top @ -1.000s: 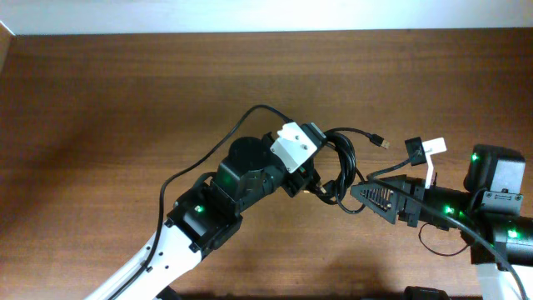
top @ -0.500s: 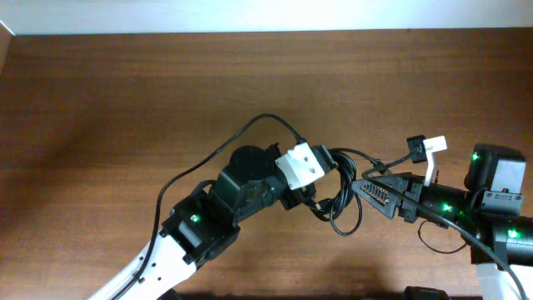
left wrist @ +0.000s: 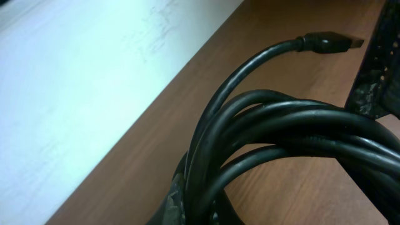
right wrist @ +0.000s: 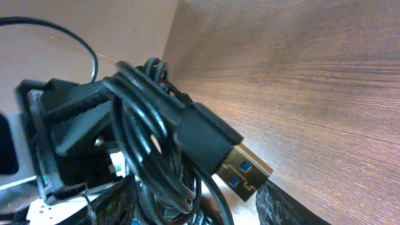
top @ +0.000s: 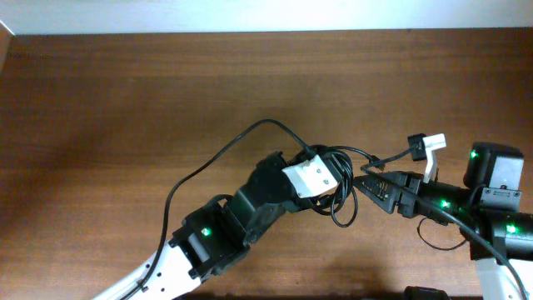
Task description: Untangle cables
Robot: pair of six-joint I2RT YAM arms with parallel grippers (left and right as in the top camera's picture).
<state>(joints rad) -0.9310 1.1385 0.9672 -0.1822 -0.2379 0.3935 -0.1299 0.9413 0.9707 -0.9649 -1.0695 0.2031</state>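
While left jaws pinch the thin black coiled cables [left wrist: 281, 122], spread right jaws should grip the black metal-tipped plug [right wrist: 215, 147] squarely.

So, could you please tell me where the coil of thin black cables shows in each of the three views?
Overhead: the coil of thin black cables is just right of centre.
Left wrist: the coil fills the lower right, close up.
Right wrist: the coil hangs left of centre.
Shared landmark: the brown wooden table shows behind it in all three views.
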